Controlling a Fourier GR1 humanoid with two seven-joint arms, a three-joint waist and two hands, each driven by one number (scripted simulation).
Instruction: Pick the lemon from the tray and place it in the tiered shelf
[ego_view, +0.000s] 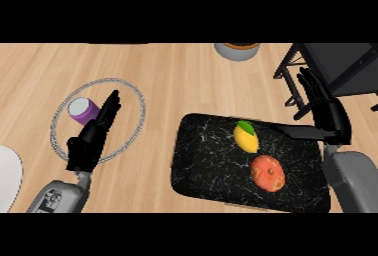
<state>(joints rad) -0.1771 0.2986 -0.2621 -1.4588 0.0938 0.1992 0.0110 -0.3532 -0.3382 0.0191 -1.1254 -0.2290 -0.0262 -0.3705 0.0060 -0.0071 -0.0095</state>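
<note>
A yellow lemon (247, 137) with a green leaf lies on the black marbled tray (207, 165), toward its upper middle. My right hand (329, 117) stands open at the tray's right edge, fingers straight and pointing up, thumb stretched left toward the lemon but apart from it. The black tiered shelf (336, 67) stands at the upper right, just behind that hand. My left hand (92, 137) rests open at the left, fingers up, holding nothing.
A red tomato (268, 172) lies on the tray just below the lemon. A purple cup (83, 109) stands inside a wire ring (136, 102) by the left hand. A grey pot (238, 50) is at the top edge, a white plate (9, 177) at the left edge.
</note>
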